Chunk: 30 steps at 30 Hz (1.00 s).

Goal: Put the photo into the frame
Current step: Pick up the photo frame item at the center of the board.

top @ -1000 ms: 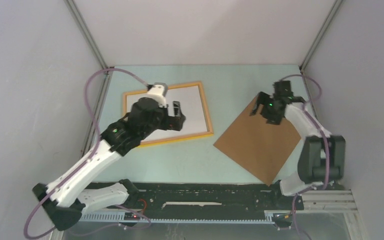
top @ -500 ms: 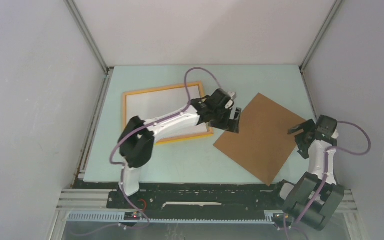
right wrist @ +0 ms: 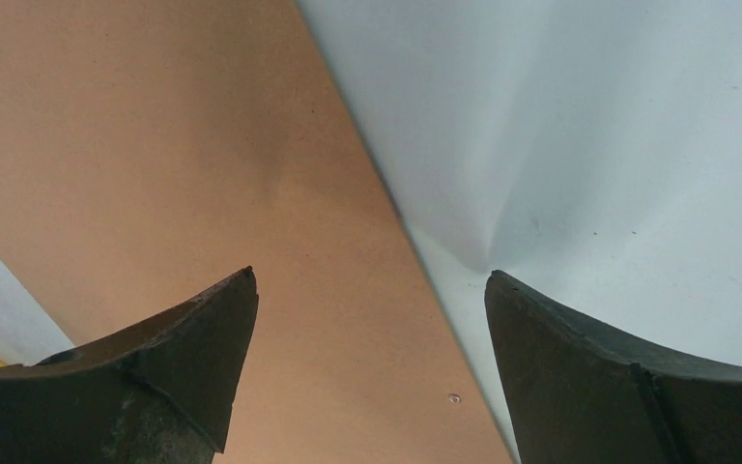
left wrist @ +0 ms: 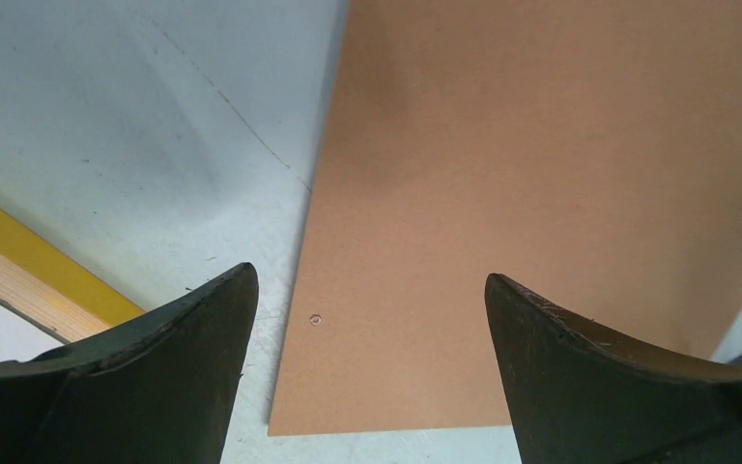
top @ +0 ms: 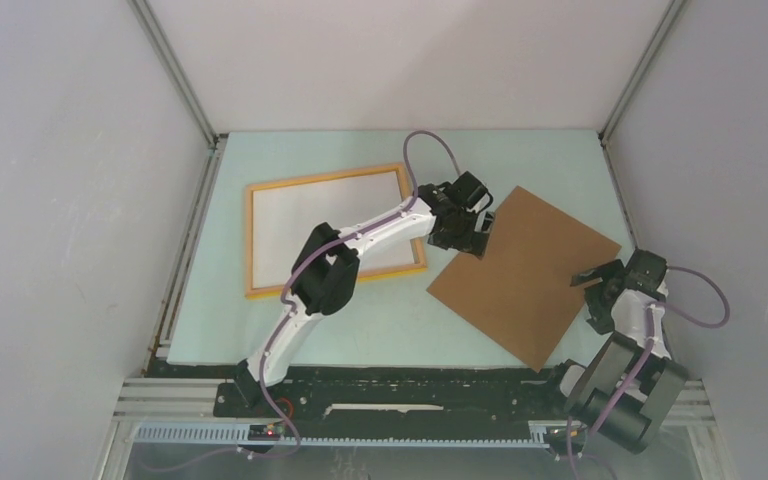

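The frame, with its thin orange rim, lies flat at the table's left; one rim corner shows yellow in the left wrist view. Inside the rim is a plain white face, seemingly the photo lying face down. My left gripper hovers open over the left corner of the brown backing board, with nothing between its fingers. My right gripper stands open above the board's right edge, also with nothing in it.
The brown board lies diagonally on the pale green table, right of the frame and apart from it. The left arm stretches across the frame's lower right part. Grey walls close in the back and both sides.
The left arm swung right, from above the frame to the board's left corner. The right gripper drew back from the board's far corner to its right edge. Both stayed open.
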{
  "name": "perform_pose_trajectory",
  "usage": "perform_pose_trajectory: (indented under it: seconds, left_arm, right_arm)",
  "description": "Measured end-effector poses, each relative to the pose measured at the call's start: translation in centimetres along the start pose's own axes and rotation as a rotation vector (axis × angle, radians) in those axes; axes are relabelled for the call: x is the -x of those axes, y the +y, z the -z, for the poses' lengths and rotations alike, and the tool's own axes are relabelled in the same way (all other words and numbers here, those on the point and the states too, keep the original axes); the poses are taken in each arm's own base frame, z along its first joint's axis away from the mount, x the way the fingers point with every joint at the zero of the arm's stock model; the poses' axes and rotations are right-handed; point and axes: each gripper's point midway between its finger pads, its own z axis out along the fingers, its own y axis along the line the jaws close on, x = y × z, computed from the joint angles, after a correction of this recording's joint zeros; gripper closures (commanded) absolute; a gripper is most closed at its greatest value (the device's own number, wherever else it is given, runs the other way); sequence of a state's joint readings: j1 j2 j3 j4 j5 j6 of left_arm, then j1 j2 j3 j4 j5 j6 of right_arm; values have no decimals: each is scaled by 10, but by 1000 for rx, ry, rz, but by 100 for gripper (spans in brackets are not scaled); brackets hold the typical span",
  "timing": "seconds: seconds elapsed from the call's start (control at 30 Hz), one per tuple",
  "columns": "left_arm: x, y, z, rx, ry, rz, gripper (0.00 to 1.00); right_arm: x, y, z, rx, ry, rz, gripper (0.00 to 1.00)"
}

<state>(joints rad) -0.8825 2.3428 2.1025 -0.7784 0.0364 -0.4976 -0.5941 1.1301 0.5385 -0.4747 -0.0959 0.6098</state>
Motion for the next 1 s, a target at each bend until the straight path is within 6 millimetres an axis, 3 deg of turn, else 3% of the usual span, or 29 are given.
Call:
perform_pose_trajectory:
  seconds: [0.37, 0.73, 1.0]
  left_arm:
    - [-25, 20, -27, 100, 78, 96, 5]
    - [-31, -11, -26, -61, 129, 194, 6]
    - [-34, -11, -20, -117, 150, 240, 6]
  right_arm:
    - [0, 9, -10, 47, 17, 0, 7]
    - [0, 17, -13, 79, 21, 8, 7]
    - [3, 32, -20, 127, 21, 39, 8]
